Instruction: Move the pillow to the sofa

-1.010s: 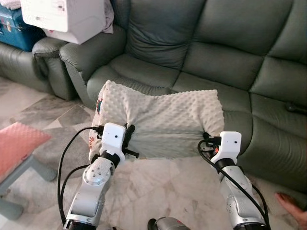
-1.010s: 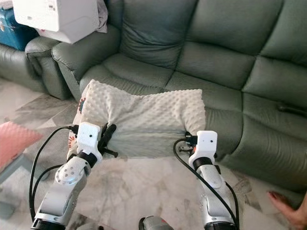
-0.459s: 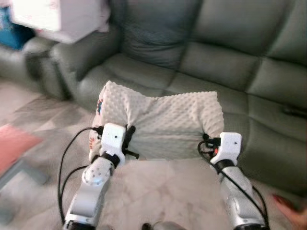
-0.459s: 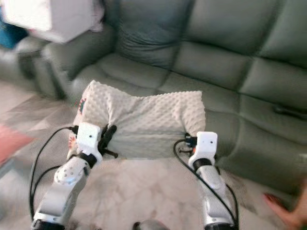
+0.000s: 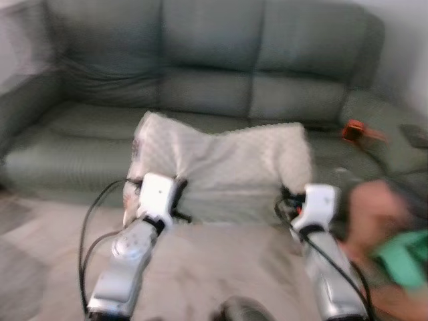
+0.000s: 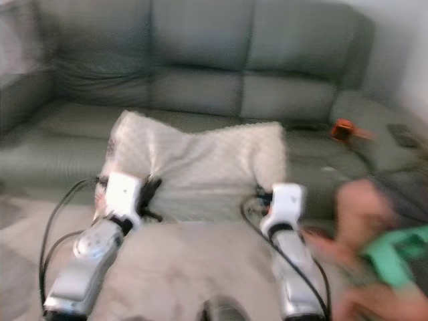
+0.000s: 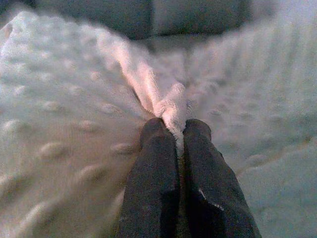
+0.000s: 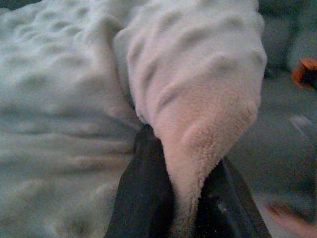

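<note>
Nearest, at the lower middle of the head views, the two silver arms reach forward side by side. The left gripper (image 7: 174, 130) has its two black fingers pressed together on a pinched ridge of the pillow's (image 5: 221, 167) nubby cream cover. The right gripper (image 8: 171, 148) is likewise clamped on a thick fold at the pillow's other end, with the fabric draping over its fingers. In the left eye view the left gripper (image 5: 175, 194) sits at the pillow's lower left edge and the right gripper (image 5: 289, 199) at its lower right. Holding both ends this way keeps the soft pillow stretched between the arms and lifted off the floor (image 5: 227, 267), so it can be carried level and not sag or drag.

At the lower right of the frame, just beside the right arm, a person's bare leg is blurred, with something green (image 5: 401, 264) under it; what it is cannot be told.

Beyond the pillow, filling the upper half, is the grey-green sofa (image 5: 207, 73). The pillow hangs in front of its seat cushions, near the front edge, and is judged not yet set down. A small orange thing (image 5: 353, 130) lies on the seat at the right. The head views are blurred, which suggests the robot is moving.
</note>
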Available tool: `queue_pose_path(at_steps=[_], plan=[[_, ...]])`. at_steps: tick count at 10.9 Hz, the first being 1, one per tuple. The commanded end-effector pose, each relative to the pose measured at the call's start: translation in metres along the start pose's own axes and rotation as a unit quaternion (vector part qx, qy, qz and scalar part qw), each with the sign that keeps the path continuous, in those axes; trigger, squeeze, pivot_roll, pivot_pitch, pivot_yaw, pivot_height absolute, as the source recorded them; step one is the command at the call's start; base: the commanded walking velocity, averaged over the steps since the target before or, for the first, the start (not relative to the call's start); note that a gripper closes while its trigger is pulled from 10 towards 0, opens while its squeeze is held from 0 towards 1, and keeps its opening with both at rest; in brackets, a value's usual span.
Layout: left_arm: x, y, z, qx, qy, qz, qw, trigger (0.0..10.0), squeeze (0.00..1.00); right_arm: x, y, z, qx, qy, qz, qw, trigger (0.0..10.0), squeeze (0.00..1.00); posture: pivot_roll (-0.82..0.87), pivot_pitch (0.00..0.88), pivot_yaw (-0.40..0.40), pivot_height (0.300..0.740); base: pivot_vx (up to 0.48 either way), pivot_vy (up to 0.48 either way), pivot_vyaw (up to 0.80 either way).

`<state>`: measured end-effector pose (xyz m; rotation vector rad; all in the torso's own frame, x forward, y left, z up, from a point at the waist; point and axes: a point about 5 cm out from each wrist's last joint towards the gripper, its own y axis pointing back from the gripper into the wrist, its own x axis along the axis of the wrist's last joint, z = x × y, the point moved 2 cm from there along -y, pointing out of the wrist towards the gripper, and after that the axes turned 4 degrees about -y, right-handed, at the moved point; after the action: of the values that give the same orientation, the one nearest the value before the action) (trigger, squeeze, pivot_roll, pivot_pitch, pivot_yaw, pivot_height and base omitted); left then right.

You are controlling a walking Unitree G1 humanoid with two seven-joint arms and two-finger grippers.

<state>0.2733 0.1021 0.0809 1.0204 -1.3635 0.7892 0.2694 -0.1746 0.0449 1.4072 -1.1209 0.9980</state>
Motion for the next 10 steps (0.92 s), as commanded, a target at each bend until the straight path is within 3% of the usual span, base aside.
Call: queue_pose_path(at_steps=[1, 7, 10], plan=[[0.0089, -0.0035, 0.0046, -0.01, -0.002, 0.018, 1.0, 10.0, 0.0, 0.0131, -0.0045, 0.0044, -0.007, 0.007, 0.021, 1.0, 10.0, 0.0, -0.09, 0.0, -0.052, 0.74, 0.0, -0.27, -0.79], [0.0129, -0.0027, 0.0013, -0.005, -0.009, 0.036, 0.999, 10.0, 0.0, 0.0131, -0.003, -0.0033, 0.013, 0.007, 0.028, 0.999, 10.0, 0.0, -0.09, 0.0, -0.042, 0.74, 0.0, 0.0, 0.0], [0.0138, -0.0025, 0.0031, -0.012, -0.01, 0.042, 0.999, 10.0, 0.0, 0.0116, -0.0015, -0.0034, 0.014, 0.006, 0.026, 1.0, 10.0, 0.0, -0.09, 0.0, -0.041, 0.74, 0.47, 0.0, 0.0]])
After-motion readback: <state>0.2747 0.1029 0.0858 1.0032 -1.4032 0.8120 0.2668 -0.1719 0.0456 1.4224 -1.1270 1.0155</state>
